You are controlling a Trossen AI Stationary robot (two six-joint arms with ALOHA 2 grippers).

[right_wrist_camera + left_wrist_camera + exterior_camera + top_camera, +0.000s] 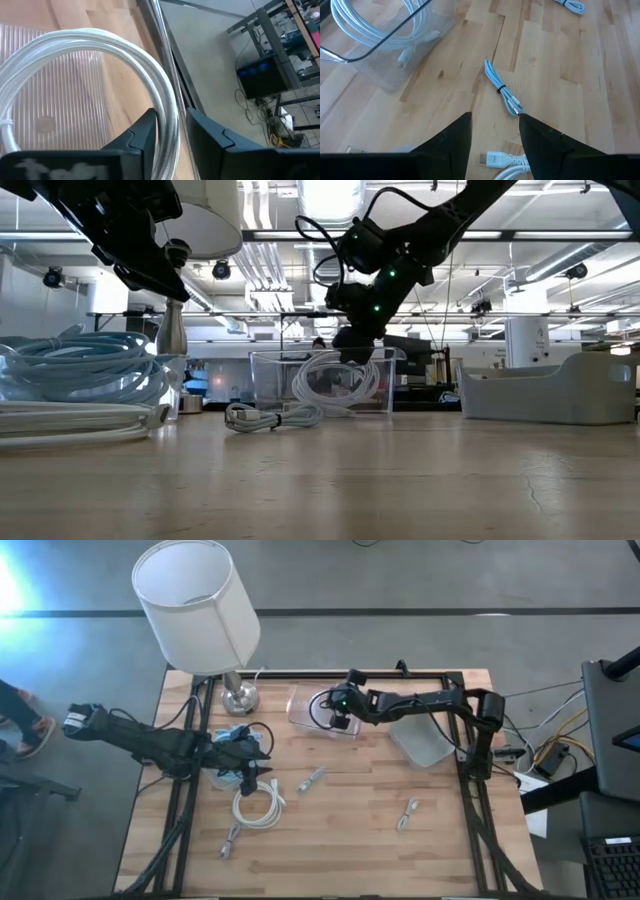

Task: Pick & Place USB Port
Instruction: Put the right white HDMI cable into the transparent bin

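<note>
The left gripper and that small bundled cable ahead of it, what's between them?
Only bare wood separates the left gripper from the bundled cable, seen in the left wrist view.

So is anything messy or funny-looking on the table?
Nothing looks broken or spilled. Cables are scattered loose on the wooden table: a coiled white cable by the left gripper, and small bundled ones lying apart. The right gripper holds a white cable loop over the clear bin.
</note>
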